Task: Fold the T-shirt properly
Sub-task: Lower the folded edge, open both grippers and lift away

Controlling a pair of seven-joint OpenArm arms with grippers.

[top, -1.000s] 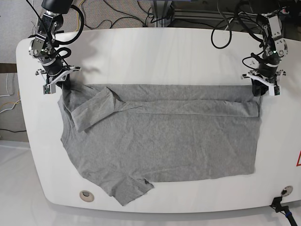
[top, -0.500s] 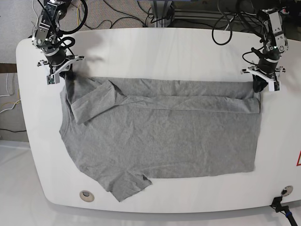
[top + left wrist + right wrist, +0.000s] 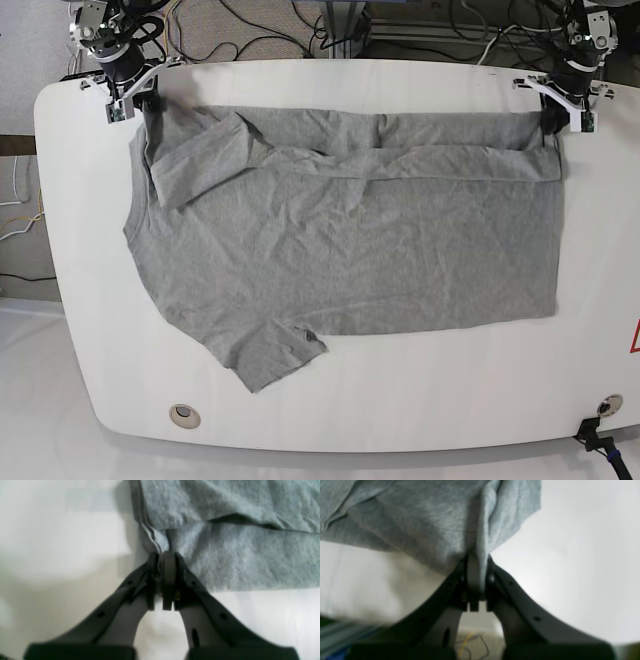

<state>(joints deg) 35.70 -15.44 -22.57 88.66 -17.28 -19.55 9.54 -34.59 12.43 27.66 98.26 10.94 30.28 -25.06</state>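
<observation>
A grey T-shirt [image 3: 350, 240] lies spread on the white table [image 3: 330, 410], its far edge folded over in a band and one sleeve folded inward at the upper left. My left gripper [image 3: 553, 120] is shut on the shirt's far right corner [image 3: 160, 547], at the hem. My right gripper [image 3: 148, 100] is shut on the far left corner, and in the right wrist view the cloth [image 3: 480, 545] is pinched between the fingers and hangs slightly lifted. The other sleeve [image 3: 270, 355] lies flat near the front.
Cables [image 3: 260, 30] and a metal frame [image 3: 430, 25] lie behind the table's far edge. Two round fittings [image 3: 183, 415] [image 3: 607, 405] sit near the front edge. A red warning mark [image 3: 634, 340] shows at the right edge.
Both grippers have moved toward the far edge of the table, dragging the whole shirt with them. The shirt now lies farther back and has a new crease in the middle of its far band.
</observation>
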